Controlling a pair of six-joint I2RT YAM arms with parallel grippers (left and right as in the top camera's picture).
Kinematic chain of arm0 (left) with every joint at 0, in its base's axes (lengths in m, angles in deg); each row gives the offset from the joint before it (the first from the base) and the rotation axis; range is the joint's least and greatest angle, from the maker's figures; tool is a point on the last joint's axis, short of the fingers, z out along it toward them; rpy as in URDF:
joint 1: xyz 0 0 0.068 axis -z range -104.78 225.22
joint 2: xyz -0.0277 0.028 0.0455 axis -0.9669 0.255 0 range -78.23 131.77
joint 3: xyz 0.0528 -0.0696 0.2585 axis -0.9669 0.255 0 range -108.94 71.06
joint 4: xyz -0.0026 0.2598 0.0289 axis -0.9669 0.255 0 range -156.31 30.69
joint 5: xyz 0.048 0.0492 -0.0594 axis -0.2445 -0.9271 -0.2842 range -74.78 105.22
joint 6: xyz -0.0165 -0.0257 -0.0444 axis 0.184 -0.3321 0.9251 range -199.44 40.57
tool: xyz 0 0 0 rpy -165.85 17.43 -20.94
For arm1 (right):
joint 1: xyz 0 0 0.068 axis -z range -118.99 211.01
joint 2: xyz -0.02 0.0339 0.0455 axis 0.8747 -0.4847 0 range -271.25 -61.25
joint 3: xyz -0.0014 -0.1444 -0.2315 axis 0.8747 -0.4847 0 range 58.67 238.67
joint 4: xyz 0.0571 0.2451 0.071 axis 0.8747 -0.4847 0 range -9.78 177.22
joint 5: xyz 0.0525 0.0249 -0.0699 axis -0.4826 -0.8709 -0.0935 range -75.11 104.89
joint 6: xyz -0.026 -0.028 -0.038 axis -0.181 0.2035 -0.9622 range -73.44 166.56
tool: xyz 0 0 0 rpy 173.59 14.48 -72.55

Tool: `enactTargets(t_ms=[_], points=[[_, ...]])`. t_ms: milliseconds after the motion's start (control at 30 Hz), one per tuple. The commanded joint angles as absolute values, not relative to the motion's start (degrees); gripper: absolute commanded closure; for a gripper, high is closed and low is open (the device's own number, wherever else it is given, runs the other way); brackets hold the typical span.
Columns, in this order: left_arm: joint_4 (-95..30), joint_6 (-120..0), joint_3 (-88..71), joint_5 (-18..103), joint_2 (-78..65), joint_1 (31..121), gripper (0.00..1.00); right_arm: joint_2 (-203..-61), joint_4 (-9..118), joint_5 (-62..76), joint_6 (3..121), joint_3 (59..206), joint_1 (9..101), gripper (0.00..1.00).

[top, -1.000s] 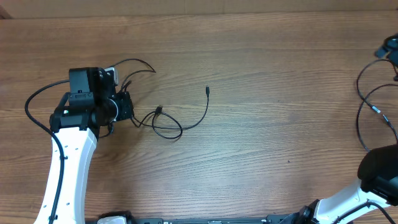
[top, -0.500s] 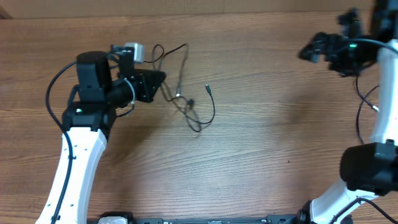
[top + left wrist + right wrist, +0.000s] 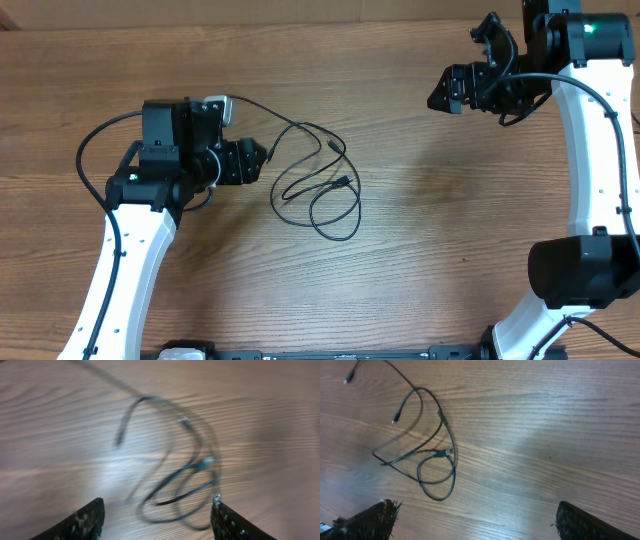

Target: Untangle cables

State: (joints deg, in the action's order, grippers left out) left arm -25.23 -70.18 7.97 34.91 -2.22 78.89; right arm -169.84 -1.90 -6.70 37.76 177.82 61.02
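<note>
Cables looped by L gripper; R gripper far; both spread wide.

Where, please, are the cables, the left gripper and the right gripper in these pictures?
cables [image 3: 446, 452], right wrist view, on a plug end.
left gripper [image 3: 262, 160], overhead view, midway between its fingertips.
right gripper [image 3: 475, 515], right wrist view, midway between its fingertips.
</note>
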Motion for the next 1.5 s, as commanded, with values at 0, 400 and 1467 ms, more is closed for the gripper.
enactTargets(t_ms=[0,400,1467], points=[[-23.09,-72.12,6.94,22.34,-3.01,78.58,0.35,-169.10,-2.56,-6.52,37.76,178.63,59.77,0.00],[-19.37,-68.89,6.94,16.28,-2.99,78.58,0.38,-171.88,-5.99,-7.72,51.53,178.61,51.79,0.00],[-18.30,-68.91,6.94,16.28,-2.99,78.58,0.42,-173.25,44.80,-0.60,93.28,138.83,31.29,0.39]])
